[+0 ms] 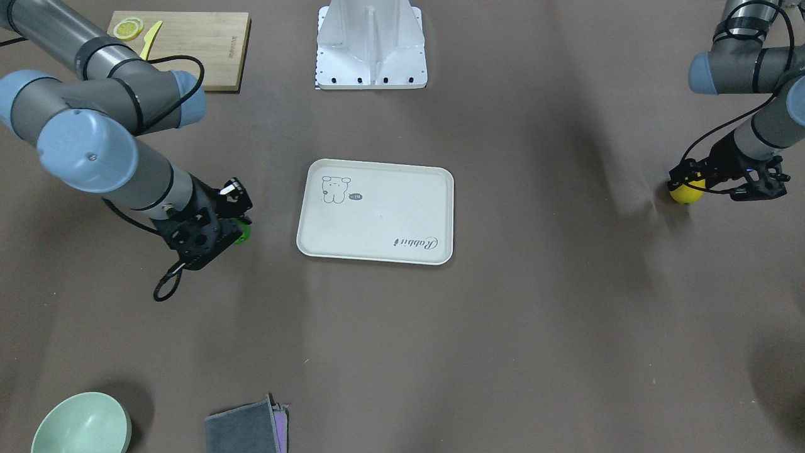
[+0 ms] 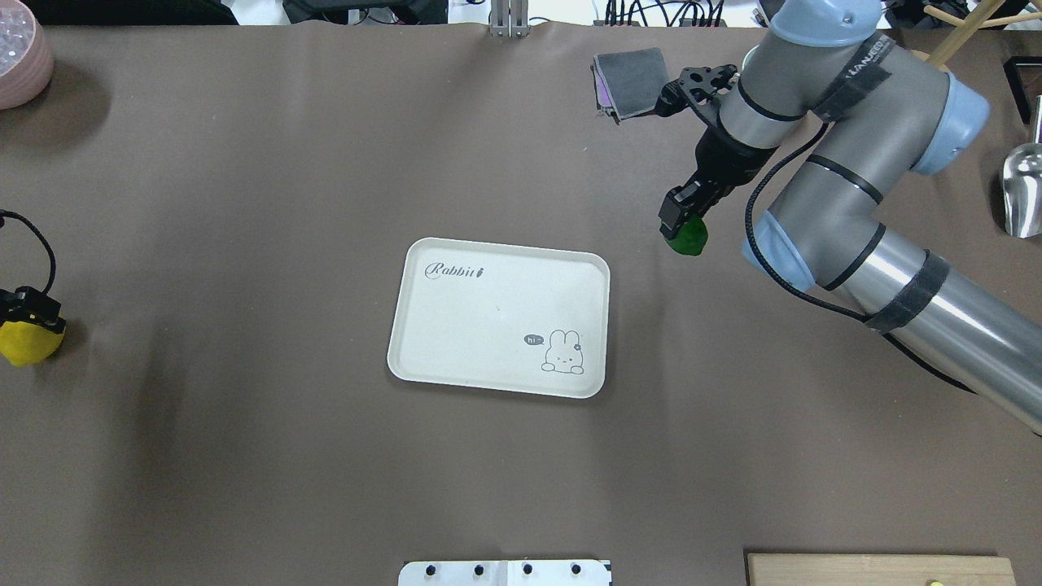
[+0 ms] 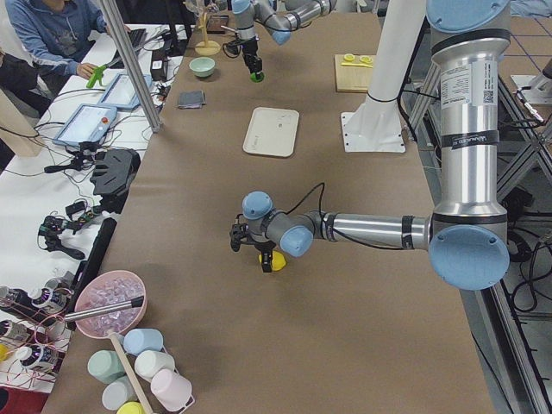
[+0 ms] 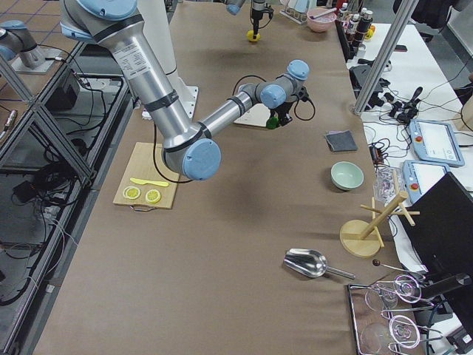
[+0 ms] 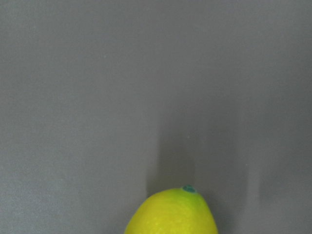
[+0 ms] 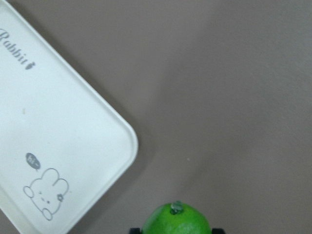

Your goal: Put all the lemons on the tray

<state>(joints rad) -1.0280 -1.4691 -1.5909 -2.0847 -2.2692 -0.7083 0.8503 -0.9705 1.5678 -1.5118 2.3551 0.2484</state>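
Yellow lemon (image 1: 687, 195) under left hand (image 1: 690, 184), green lemon (image 2: 689, 238) in right hand (image 2: 682, 226); one tray (image 2: 488, 325).

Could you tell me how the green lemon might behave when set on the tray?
The green lemon is oval and glossy, so it would probably roll on the flat tray, though the raised rim should stop it. Its smooth skin may slip in the right gripper.

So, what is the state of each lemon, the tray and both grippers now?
tray, empty, lying flat.
yellow lemon, not yet gripped, off the tray.
green lemon, gripped, off the tray.
left gripper, jaws open over yellow lemon.
right gripper, jaws closed on green lemon.
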